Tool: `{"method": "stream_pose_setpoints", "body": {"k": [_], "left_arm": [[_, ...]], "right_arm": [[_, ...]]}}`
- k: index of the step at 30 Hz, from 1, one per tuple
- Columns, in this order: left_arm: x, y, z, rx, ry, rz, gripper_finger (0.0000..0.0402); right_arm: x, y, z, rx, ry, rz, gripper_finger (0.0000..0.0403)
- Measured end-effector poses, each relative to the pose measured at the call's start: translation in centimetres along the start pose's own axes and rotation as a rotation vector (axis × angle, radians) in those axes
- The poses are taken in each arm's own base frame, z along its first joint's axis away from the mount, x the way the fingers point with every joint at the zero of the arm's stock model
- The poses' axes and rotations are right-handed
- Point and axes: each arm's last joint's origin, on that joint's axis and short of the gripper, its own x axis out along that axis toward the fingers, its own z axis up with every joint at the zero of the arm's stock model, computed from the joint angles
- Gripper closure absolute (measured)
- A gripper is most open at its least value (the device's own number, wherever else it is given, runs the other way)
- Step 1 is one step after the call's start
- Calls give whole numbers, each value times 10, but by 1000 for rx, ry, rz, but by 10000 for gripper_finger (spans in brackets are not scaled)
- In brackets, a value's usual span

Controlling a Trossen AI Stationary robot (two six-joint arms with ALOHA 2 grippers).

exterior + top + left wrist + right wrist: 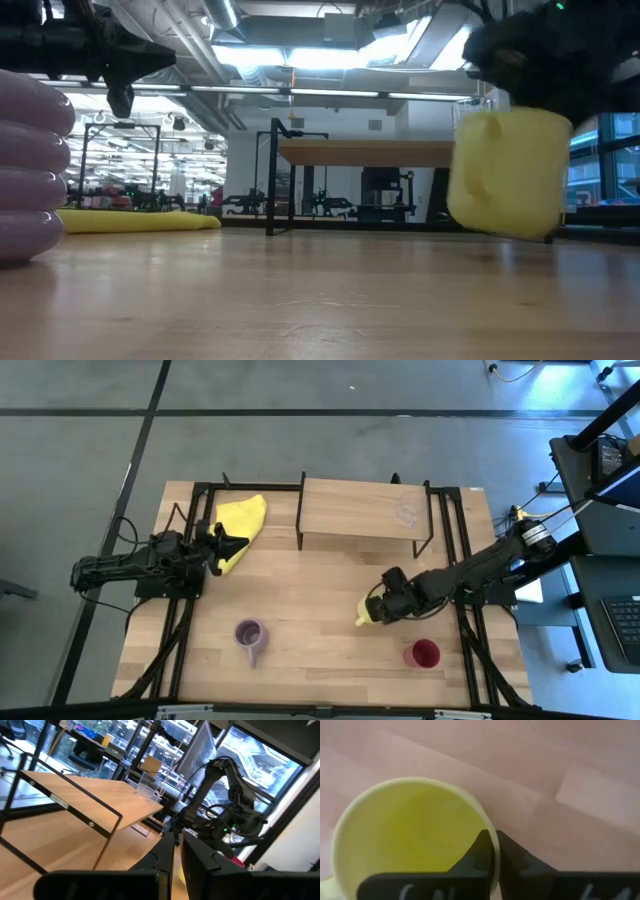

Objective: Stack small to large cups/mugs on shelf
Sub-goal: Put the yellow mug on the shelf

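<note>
My right gripper (pixel 368 612) is shut on the yellow-green mug (pixel 364 616) over the table's middle right; the mug also shows in the low view (pixel 510 170). The lilac mug (pixel 250 635) stands on its base toward the near edge. The dark red cup (pixel 422 654) stands on its base at the near right. The tiny clear glass (pixel 405 515) stands on the right part of the shelf (pixel 350 510) at the far side. My left gripper (pixel 243 544) is shut and empty, raised above the yellow cloth (pixel 240 520). My right gripper holds the yellow-green mug by its rim (pixel 490 837), one finger (pixel 477 852) inside the mug and one (pixel 517 862) outside its wall. The fingers come from above, slanting from the table's right. The mug is open side up and tilted a little, its base close above the tabletop.
The shelf stands on thin black legs (pixel 272 180) at the far middle of the table. The yellow cloth lies flat left of it (pixel 140 220). Black frame rails run along the table's left and right sides (pixel 185 630). Bare wood lies between the lilac mug and the shelf.
</note>
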Motion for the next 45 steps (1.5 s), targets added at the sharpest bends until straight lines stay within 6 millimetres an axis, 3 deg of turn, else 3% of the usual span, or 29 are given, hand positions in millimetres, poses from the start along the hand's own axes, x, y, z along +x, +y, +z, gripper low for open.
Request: {"method": "stream_pose_setpoints", "body": {"k": [6, 13, 19, 27, 34, 45], "left_arm": [[0, 1, 1, 0, -19, 33, 374], [0, 3, -1, 4, -22, 83, 374], [0, 3, -1, 4, -22, 83, 374], [0, 4, 0, 4, -30, 97, 374], [0, 4, 0, 1, -35, 104, 374], [0, 5, 1, -5, -58, 136, 374]], "right_arm": [[-28, 14, 38, -232, -28, 11, 392], [-79, 25, 108, -378, -136, 54, 392], [-120, 8, 163, -464, -188, 23, 392], [-153, -14, 208, -698, -267, 24, 392], [-146, -32, 236, -765, -248, -16, 391], [-103, -47, 282, -742, -143, -55, 391]]}}
